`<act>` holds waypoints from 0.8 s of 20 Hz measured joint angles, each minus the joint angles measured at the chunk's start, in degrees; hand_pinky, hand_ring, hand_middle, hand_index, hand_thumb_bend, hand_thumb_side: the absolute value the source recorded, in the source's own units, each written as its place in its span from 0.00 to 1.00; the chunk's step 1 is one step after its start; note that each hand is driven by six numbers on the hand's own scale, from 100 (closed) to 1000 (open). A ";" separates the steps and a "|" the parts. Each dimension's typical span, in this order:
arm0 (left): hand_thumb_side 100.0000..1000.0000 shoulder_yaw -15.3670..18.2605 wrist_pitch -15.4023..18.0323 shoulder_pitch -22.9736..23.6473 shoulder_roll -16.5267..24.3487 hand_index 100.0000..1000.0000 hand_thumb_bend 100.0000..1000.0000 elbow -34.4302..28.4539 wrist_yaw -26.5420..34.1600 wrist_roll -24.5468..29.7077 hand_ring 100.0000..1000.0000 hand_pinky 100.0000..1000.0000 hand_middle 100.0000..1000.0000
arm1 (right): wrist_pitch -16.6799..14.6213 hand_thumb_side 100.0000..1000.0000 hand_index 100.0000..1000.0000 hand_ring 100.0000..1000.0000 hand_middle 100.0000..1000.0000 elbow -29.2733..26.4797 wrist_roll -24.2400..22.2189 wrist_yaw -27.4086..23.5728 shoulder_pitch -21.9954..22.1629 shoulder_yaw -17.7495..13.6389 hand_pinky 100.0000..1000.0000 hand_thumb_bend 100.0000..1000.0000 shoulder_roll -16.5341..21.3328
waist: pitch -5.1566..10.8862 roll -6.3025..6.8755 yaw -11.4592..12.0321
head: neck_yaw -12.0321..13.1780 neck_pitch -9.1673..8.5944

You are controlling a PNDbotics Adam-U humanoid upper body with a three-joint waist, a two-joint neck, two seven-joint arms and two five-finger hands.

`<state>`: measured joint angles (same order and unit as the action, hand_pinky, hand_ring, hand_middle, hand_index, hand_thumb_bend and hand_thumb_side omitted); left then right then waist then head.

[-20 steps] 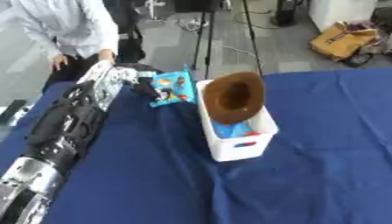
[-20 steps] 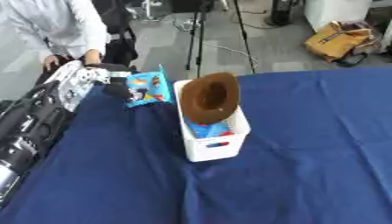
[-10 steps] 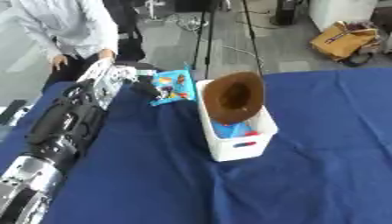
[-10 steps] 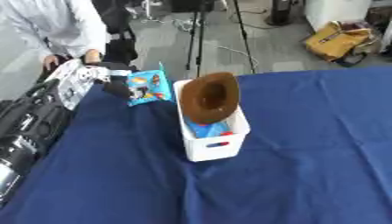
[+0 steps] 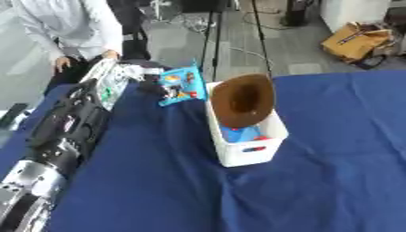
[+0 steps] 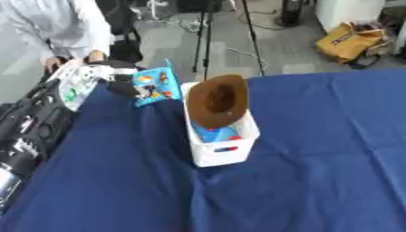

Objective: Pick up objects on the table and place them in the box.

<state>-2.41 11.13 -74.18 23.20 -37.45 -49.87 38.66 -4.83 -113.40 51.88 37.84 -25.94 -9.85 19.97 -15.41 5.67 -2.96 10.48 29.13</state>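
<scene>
Blue packet (image 5: 181,84) in left hand (image 5: 151,84), fingers blurred

A brown hat (image 5: 242,99) blocks the white box's (image 5: 247,151) opening.

Hat (image 5: 241,99) in box (image 5: 247,152), packet (image 5: 181,84) at its left

A white box (image 5: 244,147) stands on the blue-covered table (image 5: 317,181), near the centre of the view. A brown hat (image 5: 242,99) leans upright in its far end, hollow inside facing the camera, with blue items (image 5: 240,133) low inside — too blurred to name. From nine o'clock the robot's left arm (image 5: 63,131) runs up toward eleven, where the left hand (image 5: 151,86) appears to pinch a blue snack packet (image 5: 181,85), held tilted just beside the box's far-left corner.
</scene>
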 measured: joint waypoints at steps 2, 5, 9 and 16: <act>0.55 0.10 -0.07 -0.49 -0.12 1.00 0.00 -0.45 0.24 0.10 0.59 1.00 0.57 | 0.00 0.84 0.58 0.72 0.57 0.00 0.00 0.00 0.00 0.00 0.81 0.00 0.00 | 0.19 0.19 0.00 | 0.06 0.12; 0.54 0.13 -0.22 -0.56 -0.12 1.00 0.00 -0.47 0.48 0.27 0.59 1.00 0.57 | 0.00 0.84 0.58 0.72 0.57 0.00 0.00 0.00 0.00 0.00 0.81 0.00 0.00 | 0.22 0.20 0.00 | 0.11 0.42; 0.54 0.16 -0.31 -0.89 -0.12 1.00 0.00 -0.50 0.71 0.57 0.59 1.00 0.57 | 0.01 0.84 0.58 0.72 0.57 0.00 0.00 0.00 0.01 0.00 0.81 0.00 0.00 | 0.27 0.20 -0.10 | 0.14 0.45; 0.54 0.16 -0.22 -1.46 -0.19 1.00 0.00 -0.82 1.07 1.38 0.58 1.00 0.56 | 0.04 0.84 0.57 0.72 0.57 0.00 0.00 0.00 0.13 0.00 0.81 0.00 0.00 | 0.77 0.25 -0.12 | 0.24 0.47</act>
<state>-2.25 10.91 -75.64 23.01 -38.28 -48.81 40.04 -4.79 -113.40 51.89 37.84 -25.82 -9.85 19.97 -14.64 5.92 -3.08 10.72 29.60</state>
